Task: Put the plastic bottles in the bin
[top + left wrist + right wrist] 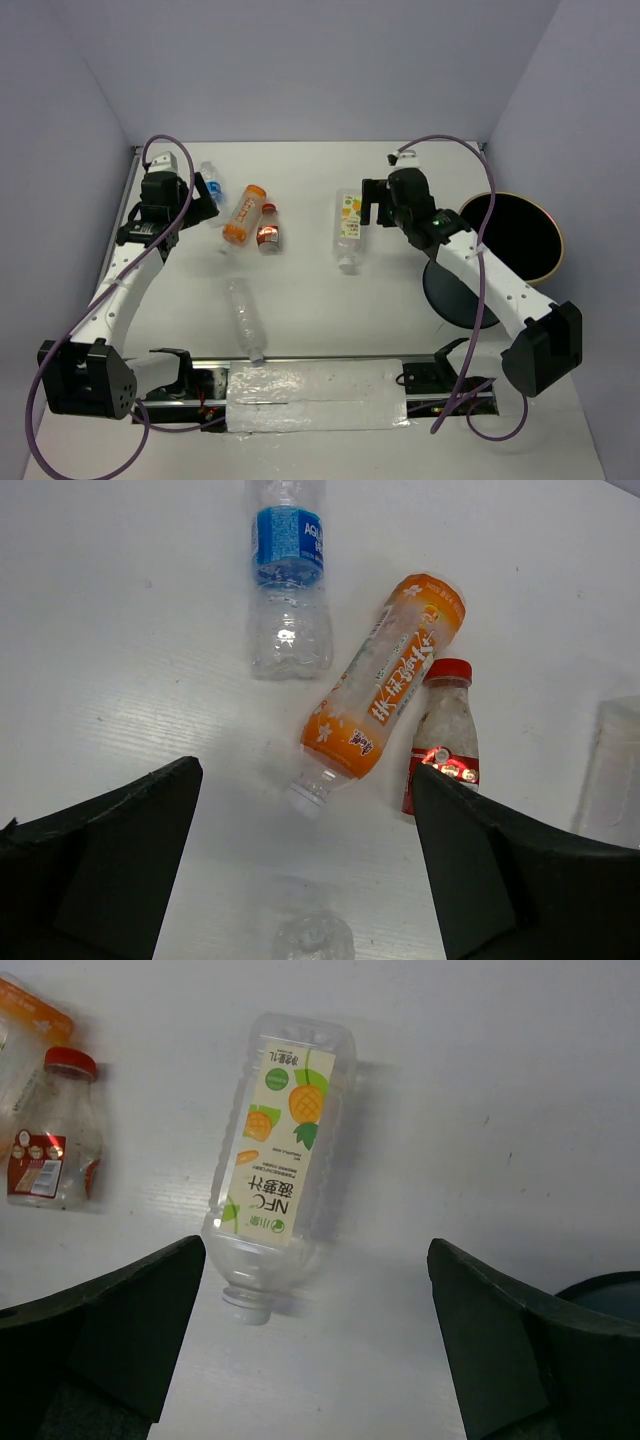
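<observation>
The left gripper (199, 197) is hovering at the far left of the white table (300, 300) with its jaws spread wide and nothing between them. The overhead view is showing it just beside the blue-labelled bottle (211, 182). Only the left wrist view is showing that bottle's blue label clearly and the orange bottle's neck on the table between the two dark fingers (110, 865).

Next, the orange bottle (244, 215) is lying slantwise with the short red-labelled bottle (268, 228) close against its right side. In the left wrist view the orange bottle's white cap is pointing toward the camera, and the red cap is lying beside the orange body.

Nearer the arm bases, the plain clear bottle (243, 318) is lying alone, well apart from the others. Only the overhead view is showing its full length.

Right of centre, the yellow-green-labelled bottle (349, 228) is lying flat. The right wrist view alone is making its fruit pictures readable.

The right gripper (372, 208) is hanging just beside it, jaws also spread wide and holding nothing.

At the far right the bin (548, 213) is sitting at the table's edge, with none of the five bottles in it. The overhead view is showing its tan rim and dark mouth. The right wrist view is catching only a dark sliver of it in the lower corner.
</observation>
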Motion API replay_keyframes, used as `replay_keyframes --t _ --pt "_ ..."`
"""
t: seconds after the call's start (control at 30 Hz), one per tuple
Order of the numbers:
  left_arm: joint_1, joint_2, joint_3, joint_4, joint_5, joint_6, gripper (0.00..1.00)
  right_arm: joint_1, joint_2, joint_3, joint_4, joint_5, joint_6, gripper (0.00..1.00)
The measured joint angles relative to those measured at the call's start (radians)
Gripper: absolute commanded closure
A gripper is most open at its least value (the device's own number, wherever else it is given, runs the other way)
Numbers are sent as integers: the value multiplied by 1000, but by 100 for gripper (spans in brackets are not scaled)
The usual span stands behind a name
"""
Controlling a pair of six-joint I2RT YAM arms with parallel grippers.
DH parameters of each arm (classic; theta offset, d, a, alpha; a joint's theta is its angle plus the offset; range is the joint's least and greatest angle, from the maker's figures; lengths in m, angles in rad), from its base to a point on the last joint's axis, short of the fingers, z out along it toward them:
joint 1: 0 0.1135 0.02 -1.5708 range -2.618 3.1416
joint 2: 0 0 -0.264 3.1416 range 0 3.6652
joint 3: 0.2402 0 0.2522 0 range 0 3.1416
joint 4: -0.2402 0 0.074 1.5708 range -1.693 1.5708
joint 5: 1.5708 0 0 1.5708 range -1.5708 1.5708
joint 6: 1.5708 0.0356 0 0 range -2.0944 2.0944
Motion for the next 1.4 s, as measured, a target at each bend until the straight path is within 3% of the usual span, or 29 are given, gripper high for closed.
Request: replay_keyframes --t 0.3,0.5,0.87,1.23,1.4 --pt "0 0 0 0 0 -2 1 24 0 0 -16 61 11 0" --pt "0 6 0 0 0 -6 1 147 20 -1 -23 162 82 2" --pt "0 26 0 -19 -3 -7 1 189 120 -207 77 70 332 2" --pt "0 26 0 -22 -3 -6 1 207 270 -192 151 34 405 1" --pt "0 28 0 -21 -3 -6 1 208 304 -182 143 37 404 9"
